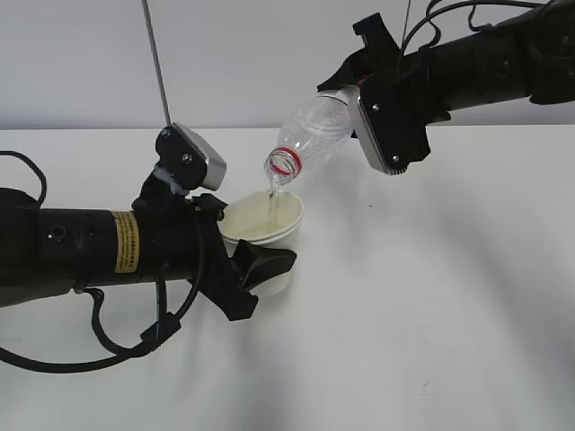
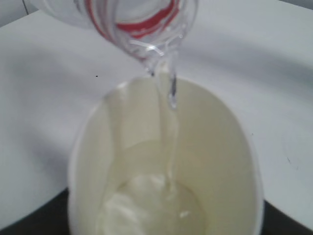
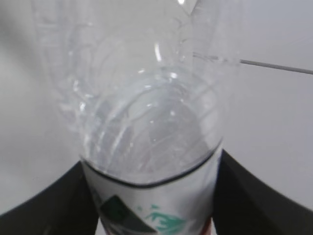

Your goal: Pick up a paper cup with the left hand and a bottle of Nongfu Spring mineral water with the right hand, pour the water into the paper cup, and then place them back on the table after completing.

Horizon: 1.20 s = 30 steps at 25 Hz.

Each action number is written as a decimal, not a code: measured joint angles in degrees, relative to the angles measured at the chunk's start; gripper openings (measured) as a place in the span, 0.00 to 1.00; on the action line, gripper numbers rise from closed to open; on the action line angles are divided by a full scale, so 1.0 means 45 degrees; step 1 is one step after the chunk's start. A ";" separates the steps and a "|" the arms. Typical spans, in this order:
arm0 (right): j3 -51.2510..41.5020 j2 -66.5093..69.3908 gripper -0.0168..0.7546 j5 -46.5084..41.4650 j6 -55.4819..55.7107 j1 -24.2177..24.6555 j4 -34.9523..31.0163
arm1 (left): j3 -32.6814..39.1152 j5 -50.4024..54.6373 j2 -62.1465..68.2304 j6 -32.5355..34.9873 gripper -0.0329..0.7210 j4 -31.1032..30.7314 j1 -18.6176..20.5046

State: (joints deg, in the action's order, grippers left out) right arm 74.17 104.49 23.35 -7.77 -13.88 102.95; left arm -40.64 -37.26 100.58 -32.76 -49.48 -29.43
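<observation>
Water [image 2: 172, 122], a thin clear stream, falls from the tilted clear plastic bottle [image 1: 316, 133] into the cream paper cup [image 1: 269, 220] held above the white table [image 1: 431, 314]. Left end effector [image 1: 252, 274] grasps the cup under the mouth; right end effector [image 1: 382, 121] grasps the bottle, mouth down so it drains.
</observation>
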 joint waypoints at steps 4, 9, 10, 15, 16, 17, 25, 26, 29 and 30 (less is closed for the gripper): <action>0.0000 0.0000 0.60 0.0000 0.0000 0.0000 -0.0023 | 0.0000 0.0000 0.0000 0.0000 0.58 -0.0204 0.0000; 0.0000 0.0000 0.60 0.0000 -0.0020 0.0000 -0.0046 | 0.0000 0.0000 0.0000 0.0000 0.58 -0.0441 0.0000; 0.0000 0.0000 0.60 0.0000 -0.0020 0.0000 -0.0046 | 0.0000 0.0000 0.0000 0.0000 0.58 -0.0459 0.0000; 0.0019 0.0000 0.60 -0.0028 -0.0059 0.0000 -0.0046 | 0.0000 0.0000 0.0000 0.0000 0.58 -0.0473 0.0000; 0.0019 0.0000 0.60 -0.0028 -0.0059 0.0000 -0.0046 | 0.0000 0.0000 0.0000 0.0000 0.58 -0.0477 0.0000; 0.0019 0.0000 0.60 -0.0028 -0.0059 0.0000 -0.0046 | 0.0000 0.0000 0.0000 0.0000 0.58 -0.0487 0.0000; 0.0019 0.0000 0.60 -0.0028 -0.0081 0.0000 -0.0046 | 0.0000 0.0000 0.0000 0.0000 0.58 -0.0507 0.0000; 0.0019 0.0000 0.60 -0.0051 -0.0081 0.0000 -0.0046 | 0.0000 0.0000 0.0000 0.0000 0.58 -0.0507 0.0000; 0.0019 0.0000 0.60 -0.0033 -0.0081 0.0000 -0.0046 | 0.0000 0.0000 0.0000 0.0000 0.58 -0.0507 0.0000; 0.0019 0.0000 0.60 -0.0033 -0.0081 0.0000 -0.0046 | 0.0000 0.0000 0.0000 0.0000 0.58 -0.0507 0.0000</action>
State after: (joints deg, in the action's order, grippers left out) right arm 74.25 104.49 23.20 -8.13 -13.88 102.75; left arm -40.64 -37.26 100.58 -32.76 -51.76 -29.43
